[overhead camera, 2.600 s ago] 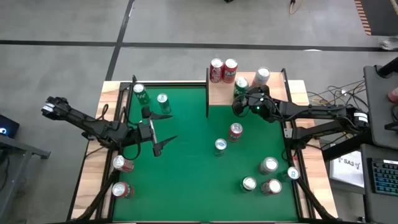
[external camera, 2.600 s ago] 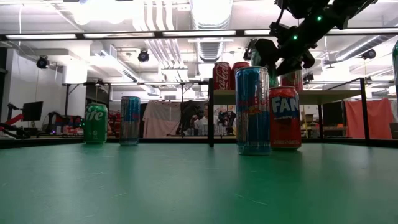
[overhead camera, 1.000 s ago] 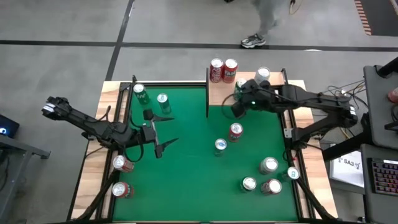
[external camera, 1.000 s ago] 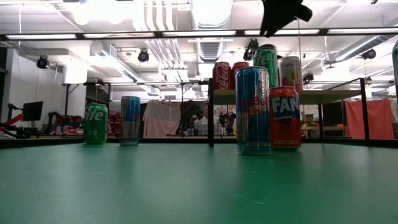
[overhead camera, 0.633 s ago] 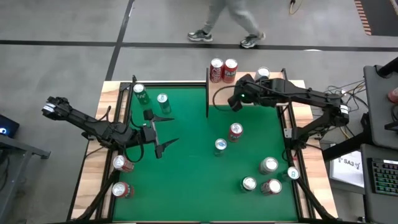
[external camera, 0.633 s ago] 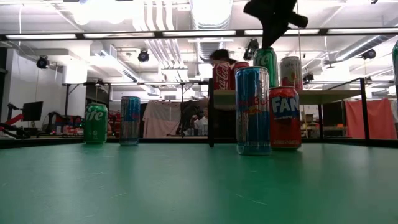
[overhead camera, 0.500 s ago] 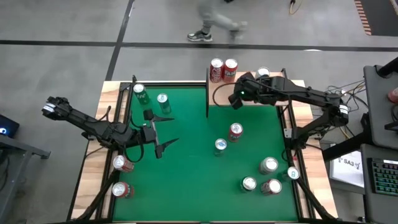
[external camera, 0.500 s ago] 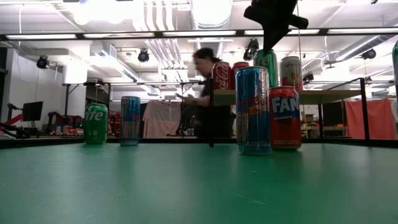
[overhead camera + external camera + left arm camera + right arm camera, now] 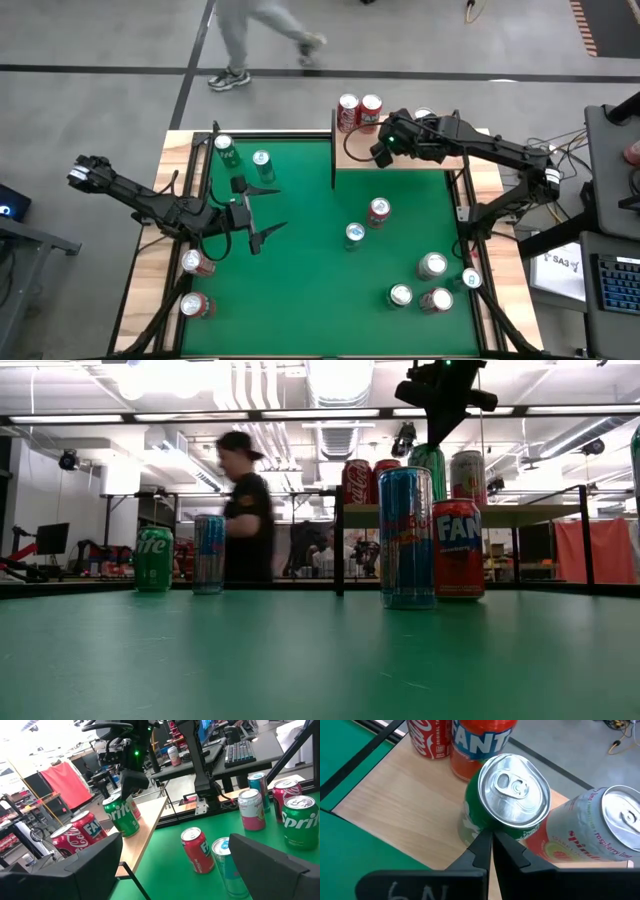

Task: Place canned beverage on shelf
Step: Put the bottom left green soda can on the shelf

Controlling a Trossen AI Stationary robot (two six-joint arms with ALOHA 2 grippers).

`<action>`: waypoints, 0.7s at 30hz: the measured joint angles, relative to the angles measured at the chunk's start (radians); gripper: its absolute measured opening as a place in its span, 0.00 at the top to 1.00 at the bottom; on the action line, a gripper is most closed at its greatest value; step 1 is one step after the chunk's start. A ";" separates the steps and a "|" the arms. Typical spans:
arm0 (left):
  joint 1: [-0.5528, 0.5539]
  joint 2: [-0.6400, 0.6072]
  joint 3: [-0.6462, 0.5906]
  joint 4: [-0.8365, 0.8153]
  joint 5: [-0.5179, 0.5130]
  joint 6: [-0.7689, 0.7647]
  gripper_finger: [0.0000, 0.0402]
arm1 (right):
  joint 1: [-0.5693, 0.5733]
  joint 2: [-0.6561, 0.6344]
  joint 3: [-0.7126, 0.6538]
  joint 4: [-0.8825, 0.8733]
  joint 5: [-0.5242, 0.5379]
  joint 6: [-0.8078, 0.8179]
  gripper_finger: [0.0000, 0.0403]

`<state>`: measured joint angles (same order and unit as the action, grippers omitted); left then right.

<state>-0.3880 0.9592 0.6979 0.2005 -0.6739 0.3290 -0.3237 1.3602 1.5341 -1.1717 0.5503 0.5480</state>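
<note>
**Inspector:** Shelf (image 9: 358, 152) first. Position and contents?

**Assistant:** Light-wood board at the far edge of the green table (image 9: 300, 260), right of centre. Four cans stand on it: a Coca-Cola can (image 9: 430, 738) and a Fanta can (image 9: 479, 744) at its far left, a green Sprite can (image 9: 504, 802) nearer the middle, upright, and a pink-and-white can (image 9: 590, 832) just beside the Sprite can on its right.

**Inspector:** Right gripper?

**Assistant:** The right gripper (image 9: 489, 851) hangs just above the shelf, over the Sprite can's near side. Its fingers are pressed together, tips meeting, nothing between them. The wrist view shows the tips close against the can's wall; contact cannot be confirmed.

**Inspector:** Left gripper?

**Assistant:** The left gripper (image 9: 262, 207) waits over the left part of the table, fingers spread wide, holding nothing.

**Inspector:** Remaining stock on the table?

**Assistant:** A tall blue can (image 9: 406, 537) and a red Fanta can (image 9: 458, 549) stand side by side near the middle. More cans sit at the far left, near left and near right.

**Inspector:** Anything beyond the table?

**Assistant:** A person (image 9: 244, 510) in dark clothing and a cap is behind the far edge, left of the shelf.
</note>
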 joint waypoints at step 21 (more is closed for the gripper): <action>0.000 0.000 0.000 0.000 0.000 0.000 0.13 | -0.052 0.004 0.000 0.065 0.001 -0.037 0.98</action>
<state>-0.3878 0.9592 0.6979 0.2005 -0.6735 0.3290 -0.3759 1.3640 1.5341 -1.1069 0.5510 0.5108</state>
